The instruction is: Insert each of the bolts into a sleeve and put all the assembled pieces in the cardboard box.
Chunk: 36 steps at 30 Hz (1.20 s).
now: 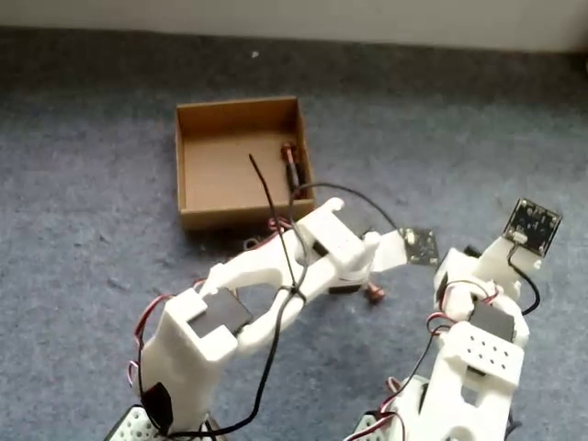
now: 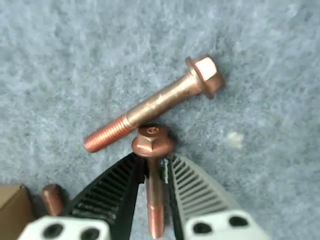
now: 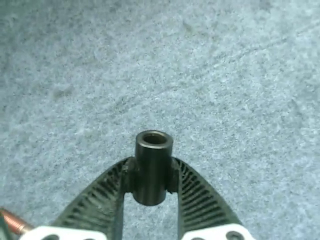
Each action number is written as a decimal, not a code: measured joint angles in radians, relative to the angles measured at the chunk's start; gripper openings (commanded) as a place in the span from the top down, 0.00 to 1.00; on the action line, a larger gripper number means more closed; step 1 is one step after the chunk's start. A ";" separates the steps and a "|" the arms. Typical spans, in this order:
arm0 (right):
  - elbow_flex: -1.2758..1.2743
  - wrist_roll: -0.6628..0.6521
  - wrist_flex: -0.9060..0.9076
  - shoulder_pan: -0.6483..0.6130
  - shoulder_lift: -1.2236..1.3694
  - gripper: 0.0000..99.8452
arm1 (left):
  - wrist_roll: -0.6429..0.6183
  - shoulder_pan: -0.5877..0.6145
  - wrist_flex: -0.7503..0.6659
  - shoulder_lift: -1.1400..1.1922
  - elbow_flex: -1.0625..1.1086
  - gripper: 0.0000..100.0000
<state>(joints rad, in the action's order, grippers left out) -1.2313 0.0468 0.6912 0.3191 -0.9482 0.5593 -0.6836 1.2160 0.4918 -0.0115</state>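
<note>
- Grey carpet is serving as the work surface in every view. The cardboard box (image 1: 220,175) is sitting upper centre in the high view.
- The box is holding one assembled piece (image 1: 292,165), lying along its right wall.
- The left gripper (image 2: 156,167) is clamping a bolt (image 2: 153,142) by the shank, lower centre of the left wrist view. The head is pointing away from the wrist and the threaded end is running back between the fingers.
- A loose bolt (image 2: 160,100) is lying on the carpet just above the held head; I cannot tell whether they are touching.
- The right gripper (image 3: 152,175) is gripping the sleeve (image 3: 154,150), with its open bore facing away from the wrist.
- Risk: the threaded end is sitting inside the grip, so presenting it to the bore is looking awkward. A regrasp could drop the bolt.
- Risk: lifting may be nudging the loose bolt and rolling it off.
- Risk: off-axis mating could be jamming the threads or pushing the sleeve out of its hold.
</note>
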 measured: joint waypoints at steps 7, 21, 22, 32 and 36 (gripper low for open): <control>0.000 0.000 0.000 -0.002 0.000 0.99 | -0.091 0.035 0.107 -0.161 0.000 0.99; 0.000 0.000 0.005 -0.081 0.000 0.99 | -0.229 0.186 0.150 -0.796 0.331 0.99; 0.000 0.000 0.017 -0.100 0.000 0.99 | -0.241 0.203 0.129 -0.865 0.384 0.99; 0.000 0.132 0.080 -0.308 -0.052 0.99 | -0.359 0.402 -0.040 -1.436 0.819 0.99; 0.000 0.167 0.080 -0.368 -0.199 0.99 | -0.420 0.451 -0.086 -1.616 0.945 0.99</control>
<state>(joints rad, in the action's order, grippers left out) -1.2313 0.2140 0.7710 -0.0491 -1.1477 0.1389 -0.2325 1.1301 -1.1239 0.9337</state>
